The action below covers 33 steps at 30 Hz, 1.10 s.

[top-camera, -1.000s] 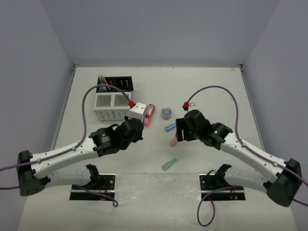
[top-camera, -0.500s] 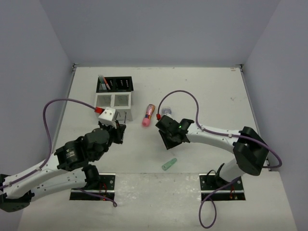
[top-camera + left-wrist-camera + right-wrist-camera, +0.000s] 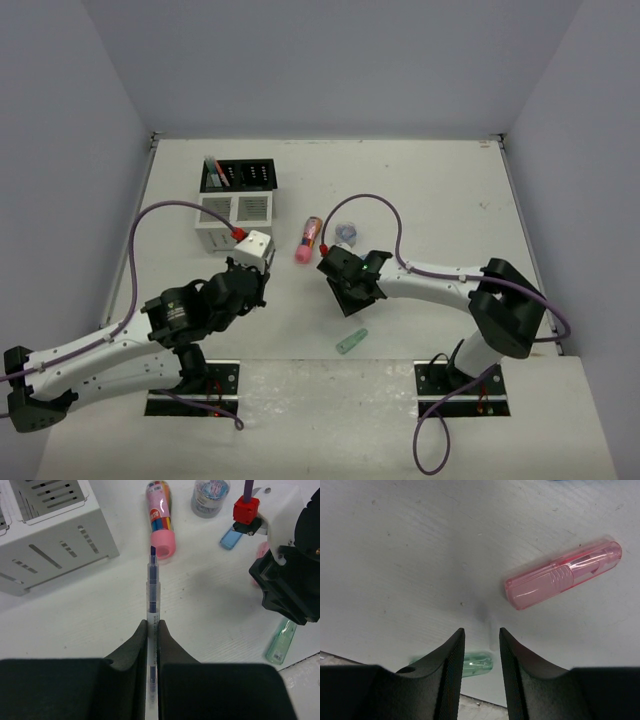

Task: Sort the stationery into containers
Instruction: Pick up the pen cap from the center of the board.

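Observation:
My left gripper (image 3: 152,625) is shut on a thin blue pen (image 3: 152,580) that sticks out ahead of the fingers, above the table. It is near the white slatted box (image 3: 55,535) of the organiser (image 3: 238,205). A pink patterned tube (image 3: 161,517), a grey-blue roll (image 3: 210,495) and a blue capsule (image 3: 231,537) lie beyond the pen tip. My right gripper (image 3: 481,635) is open and low over the table. A pink capsule (image 3: 563,575) lies just ahead and to its right. A green capsule (image 3: 475,664) lies behind its fingers.
The black slotted rack (image 3: 238,173) holds a few pens at the back left. From above, the left gripper (image 3: 252,280) and right gripper (image 3: 345,288) are close together mid-table, with the tube (image 3: 310,238), the roll (image 3: 346,233) and the green capsule (image 3: 352,341) nearby.
My left gripper drew back from beside the tube and now sits slightly right of where it was half a second ago. My right gripper swung left, down over the pink capsule area.

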{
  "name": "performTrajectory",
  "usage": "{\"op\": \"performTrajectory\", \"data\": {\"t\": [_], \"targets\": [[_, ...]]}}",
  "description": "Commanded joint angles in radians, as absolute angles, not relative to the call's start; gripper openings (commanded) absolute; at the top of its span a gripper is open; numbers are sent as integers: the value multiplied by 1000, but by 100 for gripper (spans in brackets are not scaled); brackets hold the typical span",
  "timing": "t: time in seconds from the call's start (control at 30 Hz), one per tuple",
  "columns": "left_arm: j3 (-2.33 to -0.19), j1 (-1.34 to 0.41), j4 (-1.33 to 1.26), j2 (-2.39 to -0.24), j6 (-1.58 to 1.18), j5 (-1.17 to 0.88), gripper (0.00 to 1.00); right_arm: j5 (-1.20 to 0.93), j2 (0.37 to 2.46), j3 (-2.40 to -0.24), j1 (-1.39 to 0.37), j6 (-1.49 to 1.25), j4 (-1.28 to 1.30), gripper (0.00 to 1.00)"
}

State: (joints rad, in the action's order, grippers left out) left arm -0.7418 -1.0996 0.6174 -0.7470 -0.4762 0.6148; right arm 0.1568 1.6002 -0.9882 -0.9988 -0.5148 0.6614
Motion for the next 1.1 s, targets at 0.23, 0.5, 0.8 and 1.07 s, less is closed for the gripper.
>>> {"op": "performTrajectory", "data": {"t": [0.23,0.5,0.8,1.07], "targets": [[-739,-1098,595,-737,-443,594,0,128,1668,-971,-1003,-487,637,33],[-737,-1098,594,-735,-442,586,0,103,1713,-970,-1003,-484,623,16],[-739,-1098,591,-736,-439,581,0,218,1567,-977,-1003,-520,652,0],[-698,-1098,428,-623,-466,393,0,441,1065,-967,-985,-638,581,0]]}}
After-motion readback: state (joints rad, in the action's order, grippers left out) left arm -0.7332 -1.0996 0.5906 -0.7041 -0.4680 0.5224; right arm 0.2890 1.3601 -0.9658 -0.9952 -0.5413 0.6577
